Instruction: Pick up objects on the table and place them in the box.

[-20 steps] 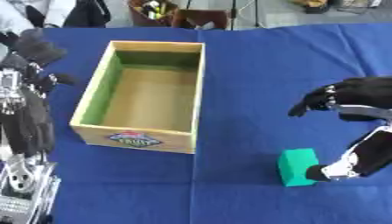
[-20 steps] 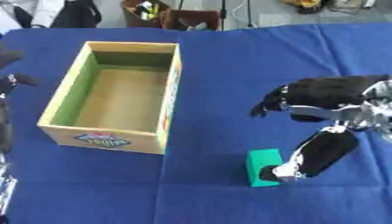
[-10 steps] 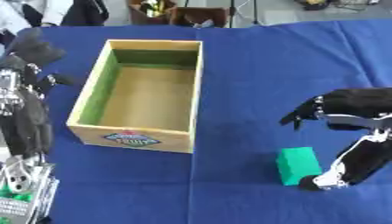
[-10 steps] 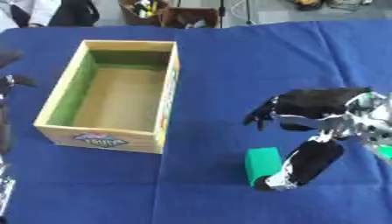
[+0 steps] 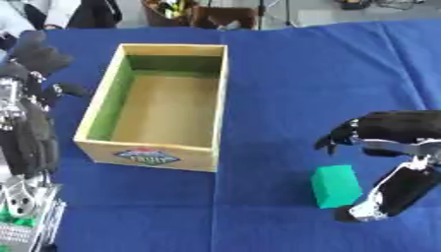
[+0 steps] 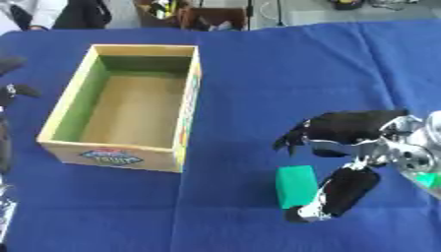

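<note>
A green block (image 5: 334, 186) lies on the blue cloth at the front right. My right hand (image 5: 398, 130) hovers over it, open: the fingers (image 6: 297, 139) hang curved just behind the block, and the thumb (image 5: 394, 193) reaches down along its right side, close to it or touching. To the left stands an open wooden box (image 5: 147, 154) with a green inner wall, holding nothing. My left hand (image 5: 31, 78) rests open at the left edge, fingers up, beside the box.
My silver and green left wrist fills the lower left corner. Dark baskets and chairs (image 5: 191, 12) stand past the table's far edge. Bare blue cloth (image 5: 310, 69) stretches between the box and the right edge.
My right hand has dropped lower and nearer the front, bracketing the green block more closely. The block, the box and my left hand have stayed put.
</note>
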{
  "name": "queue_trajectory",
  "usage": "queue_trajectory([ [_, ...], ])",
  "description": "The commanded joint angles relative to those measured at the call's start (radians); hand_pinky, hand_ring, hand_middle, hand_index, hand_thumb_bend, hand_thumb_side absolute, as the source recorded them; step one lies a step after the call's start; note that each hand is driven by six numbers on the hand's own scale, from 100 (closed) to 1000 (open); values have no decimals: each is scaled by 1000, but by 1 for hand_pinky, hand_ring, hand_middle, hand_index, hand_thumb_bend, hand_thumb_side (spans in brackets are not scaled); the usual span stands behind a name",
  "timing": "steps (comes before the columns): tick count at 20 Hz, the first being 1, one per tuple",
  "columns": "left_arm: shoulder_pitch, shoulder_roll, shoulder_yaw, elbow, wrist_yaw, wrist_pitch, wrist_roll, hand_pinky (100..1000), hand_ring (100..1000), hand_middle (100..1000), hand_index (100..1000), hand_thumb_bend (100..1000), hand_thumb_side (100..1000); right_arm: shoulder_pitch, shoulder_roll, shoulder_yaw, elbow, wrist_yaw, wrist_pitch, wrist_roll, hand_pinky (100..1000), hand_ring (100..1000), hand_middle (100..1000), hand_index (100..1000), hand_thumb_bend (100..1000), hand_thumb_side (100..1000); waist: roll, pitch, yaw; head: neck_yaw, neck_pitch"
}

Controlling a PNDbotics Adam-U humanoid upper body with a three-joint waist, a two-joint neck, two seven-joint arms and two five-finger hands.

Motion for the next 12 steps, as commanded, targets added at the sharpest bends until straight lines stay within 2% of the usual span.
queue_trajectory([
  [1, -12, 15, 0, -17, 1, -1, -4, 491, 758, 872, 731, 100, 976, -5, -8, -4, 15, 24, -5, 5, 913, 934, 780, 955, 531, 618, -1, -16, 1, -4, -13],
  [12, -13, 14, -1, -17, 2, -1, -5, 491, 759, 874, 731, 100, 977, 8, 0, 3, 57, 46, -11, 5, 909, 931, 777, 926, 473, 600, 5, -9, 7, -10, -19],
])
